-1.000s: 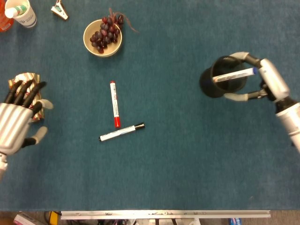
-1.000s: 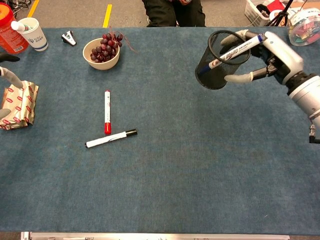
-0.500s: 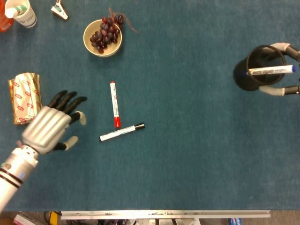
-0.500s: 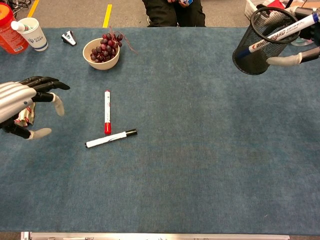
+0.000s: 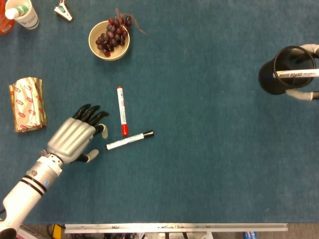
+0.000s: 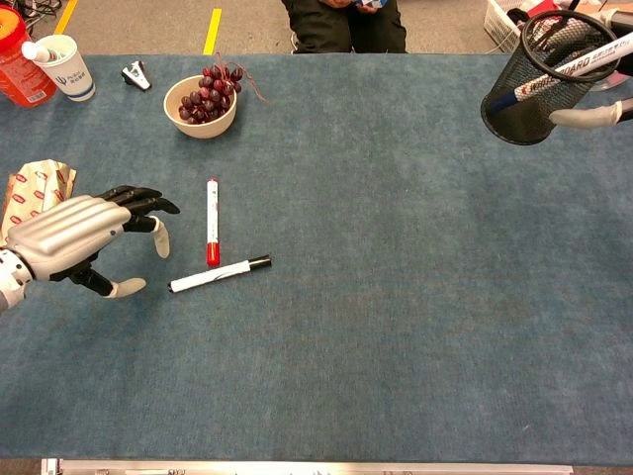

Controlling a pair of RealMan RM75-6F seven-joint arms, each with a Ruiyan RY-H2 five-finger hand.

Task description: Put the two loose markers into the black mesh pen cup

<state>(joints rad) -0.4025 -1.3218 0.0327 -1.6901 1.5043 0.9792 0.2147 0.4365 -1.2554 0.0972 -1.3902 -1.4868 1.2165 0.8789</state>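
Head view: left hand (image 5: 75, 138), fingers spread and empty, beside black marker (image 5: 129, 141); grape bowl (image 5: 109, 40) beyond.

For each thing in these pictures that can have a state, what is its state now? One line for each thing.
Red-capped marker: capped, lying loose on the table.
Black-capped marker: capped, lying loose.
Left hand: empty, fingers spread, beside the markers.
Right hand: grips the pen cup; mostly out of frame.
Black mesh pen cup: tilted, one marker inside.
Bowl: filled with grapes.

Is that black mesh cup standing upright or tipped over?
Tipped. The black mesh pen cup leans, its mouth facing the chest camera, with the right hand's fingers around it and a marker sticking out.
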